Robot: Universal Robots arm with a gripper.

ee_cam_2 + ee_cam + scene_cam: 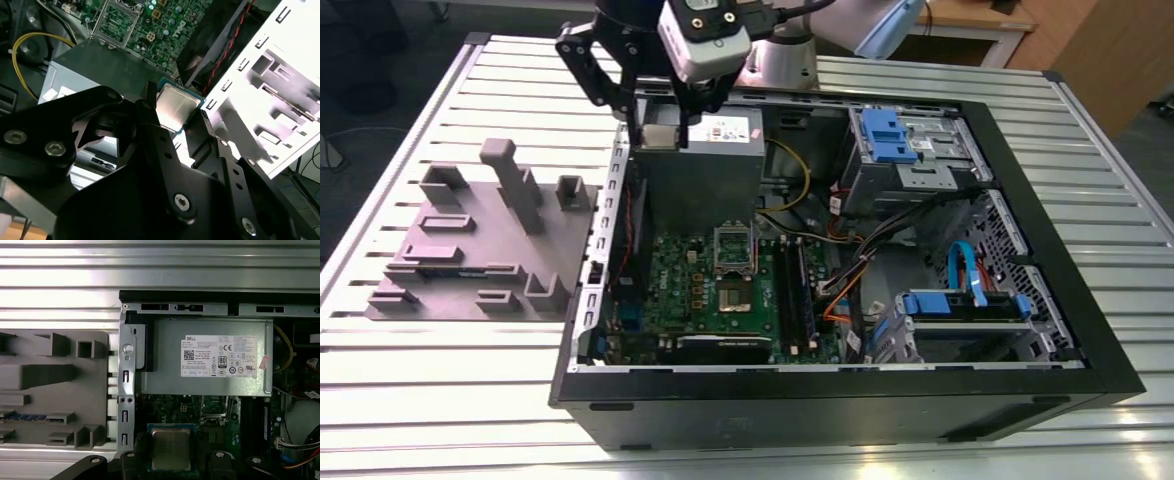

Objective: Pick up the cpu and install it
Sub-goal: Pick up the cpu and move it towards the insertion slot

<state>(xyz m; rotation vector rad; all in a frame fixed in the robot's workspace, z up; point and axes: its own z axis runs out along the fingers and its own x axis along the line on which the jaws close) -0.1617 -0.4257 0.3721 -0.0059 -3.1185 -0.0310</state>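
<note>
- Ribbed aluminium table (454, 400), slats running across; wooden furniture (1094, 50) behind it on the exterior view's right.
- Black computer case (854, 400) lies open on the table, side panel off.
- Grey fixture block (480, 250) with raised posts and slots sits just beside the case, on the exterior view's left.
- Inside the case: grey power supply (707, 175) with a white label at the far end, green motherboard (707, 300) nearer, with a socket (734, 250) in its upper half.
- Arm (781, 60) reaches in from the far edge, wrist pointing down.
- Gripper (660, 128) hangs over the power-supply end of the case.
- Black fingers (204, 127) are pinched on opposite edges of the cpu (176, 107), metal top showing in both wrist views.
- The cpu (171, 449) is held in the air, apart from the socket.
</note>
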